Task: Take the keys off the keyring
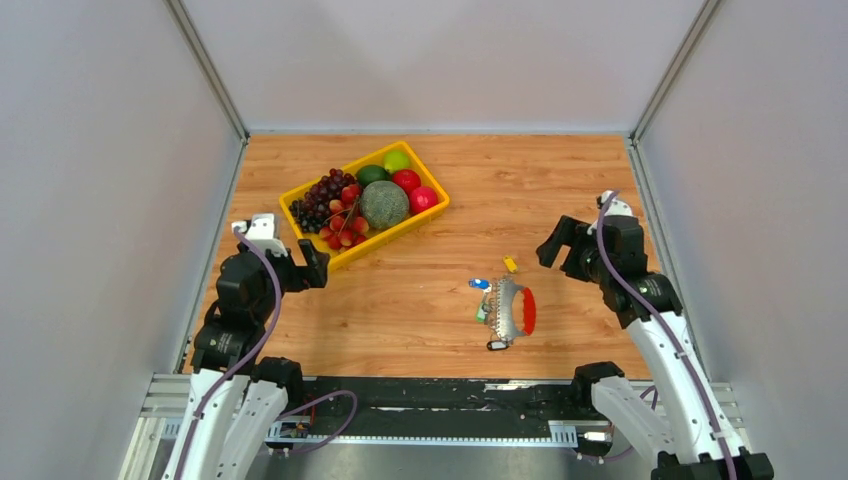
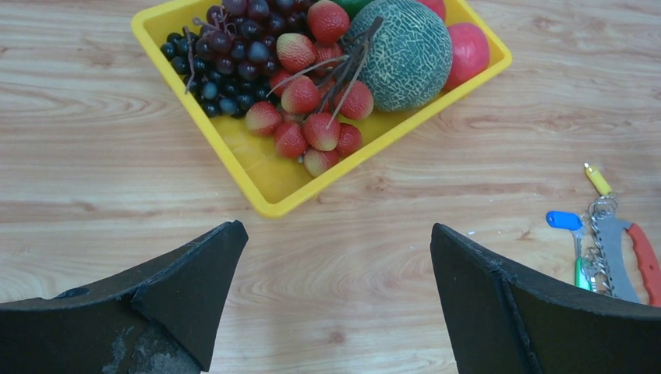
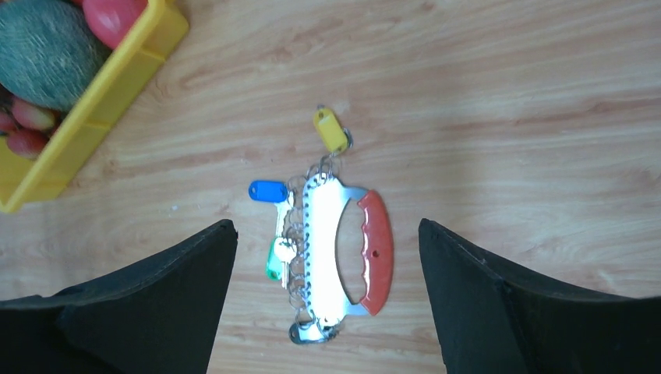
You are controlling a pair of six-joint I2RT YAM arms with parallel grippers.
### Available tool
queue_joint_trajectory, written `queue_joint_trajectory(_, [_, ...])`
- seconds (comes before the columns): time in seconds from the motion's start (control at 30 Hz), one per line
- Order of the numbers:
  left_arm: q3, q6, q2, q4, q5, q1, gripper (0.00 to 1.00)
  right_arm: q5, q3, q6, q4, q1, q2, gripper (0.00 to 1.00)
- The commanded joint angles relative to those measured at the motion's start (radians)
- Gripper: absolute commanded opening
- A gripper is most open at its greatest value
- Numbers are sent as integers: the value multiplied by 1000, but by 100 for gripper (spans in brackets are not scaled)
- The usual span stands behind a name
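While the left gripper (image 2: 335,227) and right gripper (image 1: 562,246) gape empty, the yellow plastic tray (image 1: 400,232) holds grapes (image 1: 320,198), lychees (image 1: 343,232) and a melon (image 1: 384,204).
The silvery red-handled keyring (image 3: 323,257), coloured keys (image 3: 267,191) attached, lies near the desk's (image 1: 400,310) front edge; the black key (image 3: 308,333) is hard to make out.

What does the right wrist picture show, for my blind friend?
A keyring with a red grip lies on a wooden table, coloured keys along its left edge. The open fingers frame it; a yellow tray shows top left.
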Motion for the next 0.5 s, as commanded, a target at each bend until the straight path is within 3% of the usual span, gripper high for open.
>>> queue_joint_trajectory(0.0, [-2,20,24,35,37,-1,100,-68,-35,28,-8,68,59,88])
queue_joint_trajectory(0.17, [-1,20,32,38,51,-3,100,-8,-86,137,59,232,117,84])
queue_joint_trajectory(0.47, [3,20,15,23,11,-2,100,56,-188,181,228,329,239,55])
